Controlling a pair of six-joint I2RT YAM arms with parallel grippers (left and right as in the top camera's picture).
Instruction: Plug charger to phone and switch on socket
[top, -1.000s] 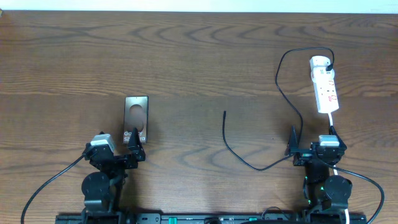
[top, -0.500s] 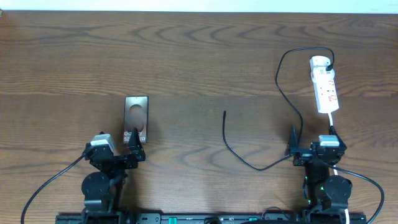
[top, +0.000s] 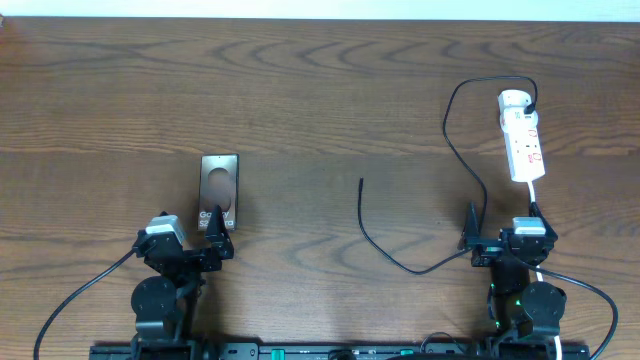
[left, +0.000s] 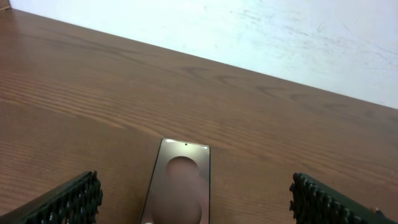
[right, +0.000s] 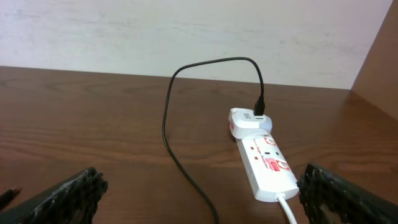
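The phone (top: 220, 190) lies flat on the wooden table, screen up, just ahead of my left gripper (top: 212, 240). The left wrist view shows the phone (left: 180, 193) on the table between my open left gripper's (left: 196, 196) fingers, touching neither. The white socket (top: 522, 140) lies at the far right. The charger (top: 362, 215) loops from an adapter (right: 247, 121) at the socket's far end across the table to a loose tip (top: 361, 182) at the middle. My right gripper (top: 500, 228) stands open near the socket (right: 264, 158), with the charger (right: 164, 124) on the table between its fingers.
The socket's white cord (right: 289, 208) runs back toward my right arm. Thicker black robot cables (top: 80, 290) trail from both wrists toward the front corners. A pale wall rises behind the table's far edge (left: 249, 68).
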